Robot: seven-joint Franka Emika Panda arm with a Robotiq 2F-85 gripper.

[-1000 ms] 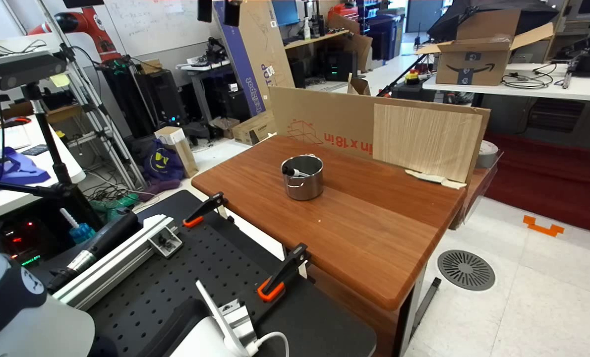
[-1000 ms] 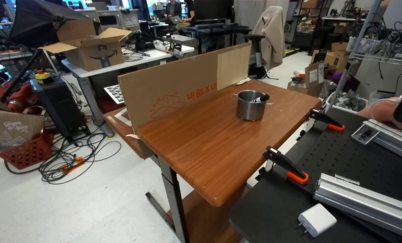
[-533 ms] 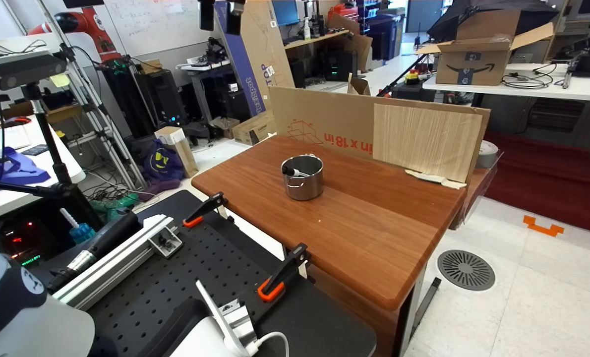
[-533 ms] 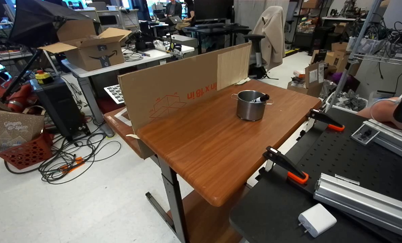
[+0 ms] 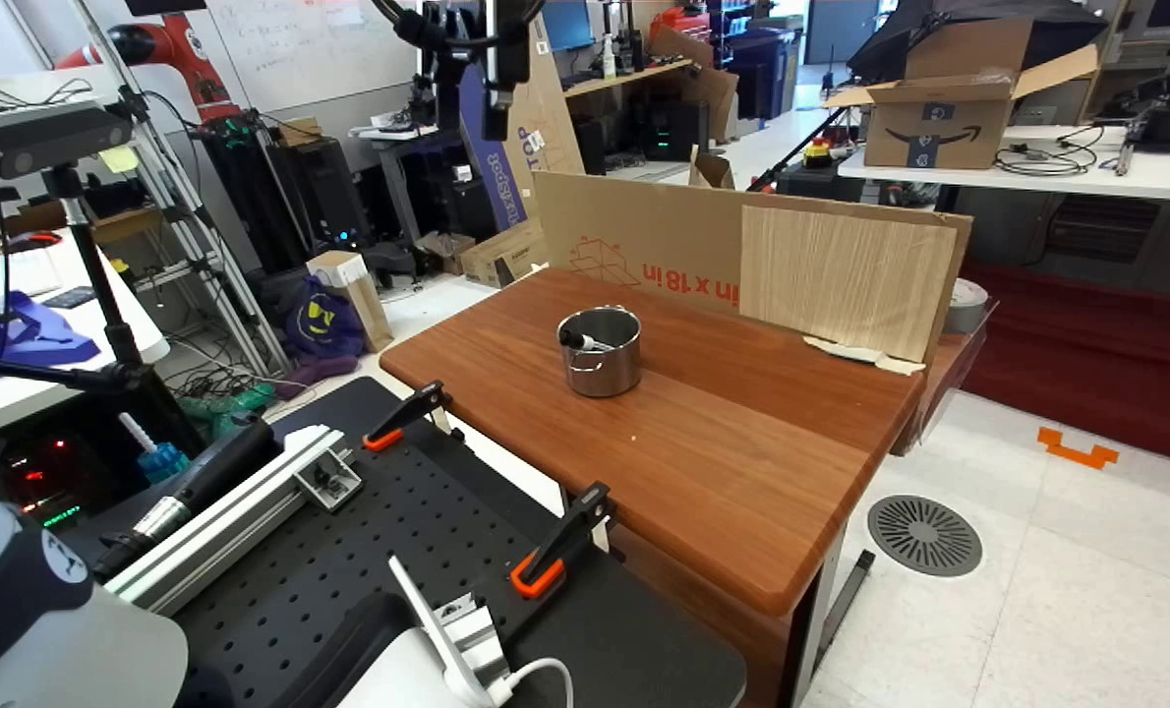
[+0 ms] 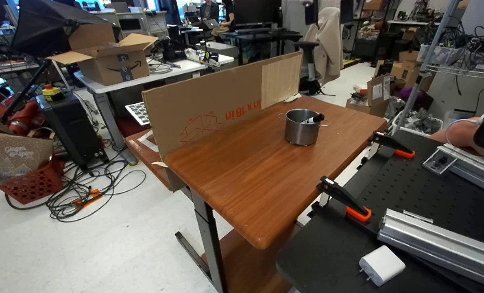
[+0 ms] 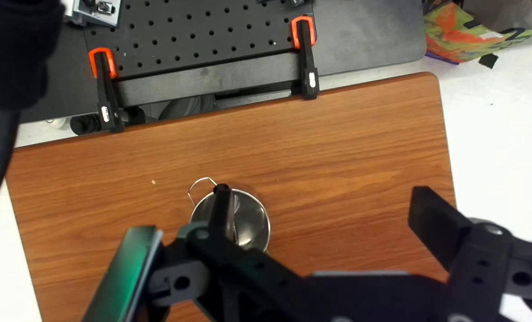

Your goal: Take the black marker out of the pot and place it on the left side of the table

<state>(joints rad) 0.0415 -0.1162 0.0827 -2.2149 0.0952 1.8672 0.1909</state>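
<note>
Red basket (image 6: 32, 187): we see a package (image 6: 17, 156) lettered "Ginger & Spice" standing in it.
Cardboard box (image 6: 122, 73): flaps open, on a white desk (image 6: 185, 70); its inside is hidden from us.
Pot (image 6: 301, 134): upright on the table (image 6: 242, 175), holding our marker (image 6: 314, 119), which leans with its black cap at the rim.
Gripper (image 6: 329, 21): high above the table, fingers spread wide apart.

In an exterior view I see the round shiny silver metal pot (image 5: 610, 376) upright on the rectangular reddish-brown wooden table (image 5: 732, 442). Black-and-white marker (image 5: 583, 341) tilted inside, black end at the rim. My black two-finger gripper (image 5: 471, 126) hangs high in view, fingers apart, well clear of the pot; can't fairly judge its height from here. Brown cardboard panel (image 5: 664, 228) stands along the table's far edge.
</note>
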